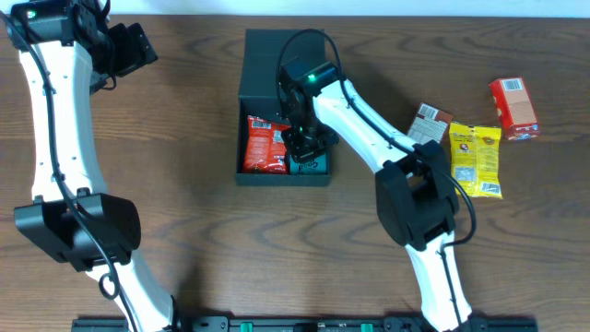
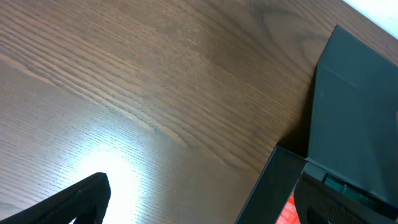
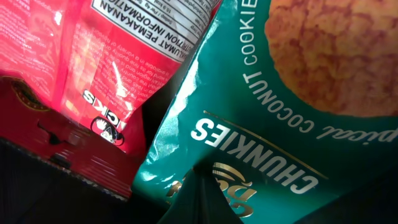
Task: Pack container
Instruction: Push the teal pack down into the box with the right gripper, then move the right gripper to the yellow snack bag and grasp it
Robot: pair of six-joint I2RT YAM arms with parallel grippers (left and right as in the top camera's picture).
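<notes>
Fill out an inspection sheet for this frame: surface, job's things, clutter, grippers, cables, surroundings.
Surface: wood-grain table, no spills seen.
Job's things: box with its lid open; red packet and teal packet inside; brown packet, yellow packet and red carton lie to its right.
Clutter: nothing seen.
Grippers: left gripper open, over bare table left of the box; right gripper inside the box, fingers shut, seemingly pinching the teal packet.
Cables: black cable along the left arm; loop above the right arm.
Surroundings: black rail at the near edge.
</notes>
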